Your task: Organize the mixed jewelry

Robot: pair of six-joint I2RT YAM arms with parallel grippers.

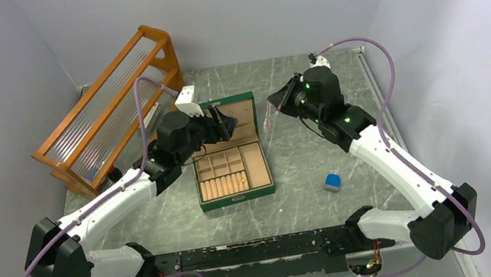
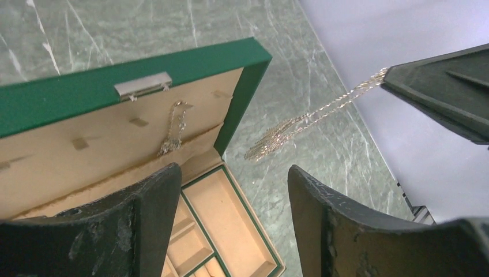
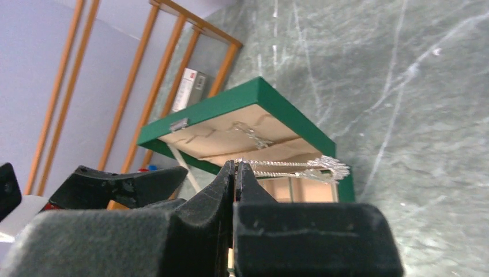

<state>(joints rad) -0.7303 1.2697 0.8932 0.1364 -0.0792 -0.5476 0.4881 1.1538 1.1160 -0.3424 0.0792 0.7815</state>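
Observation:
The green jewelry box stands open mid-table, its lid upright. My right gripper is shut on a thin pale-gold chain and holds it in the air just right of the lid. The right wrist view shows the fingertips pinched on the chain. My left gripper is open and empty in front of the lid, above the beige compartments. In the left wrist view the held chain dangles right of the box, and another chain hangs inside the lid.
A wooden rack stands at the back left. A small blue block lies on the marble table right of the box. A white object sits left of the lid. Walls close in both sides.

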